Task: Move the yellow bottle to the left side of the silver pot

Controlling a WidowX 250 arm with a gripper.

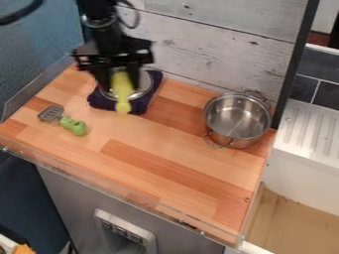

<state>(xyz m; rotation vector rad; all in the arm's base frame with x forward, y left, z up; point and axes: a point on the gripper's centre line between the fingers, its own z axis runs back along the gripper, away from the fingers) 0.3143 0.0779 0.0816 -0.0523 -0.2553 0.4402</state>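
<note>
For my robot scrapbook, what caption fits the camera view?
Robot arm holding a yellow bottle, silver pot across the wooden counter.

One dark purple cloth (155,83), far left on the wooden counter (165,144); on it, one round metal piece (141,93) (lid or dish, cannot tell which). One utensil (67,122), grey slotted head, lumpy green handle, lying at the left, head pointing left. One whitewashed plank wall (212,49), far side. One blue wall (39,47), far left. One ribbed white drainboard (308,129), right of the counter, dark tiles (325,95) beyond.
</note>
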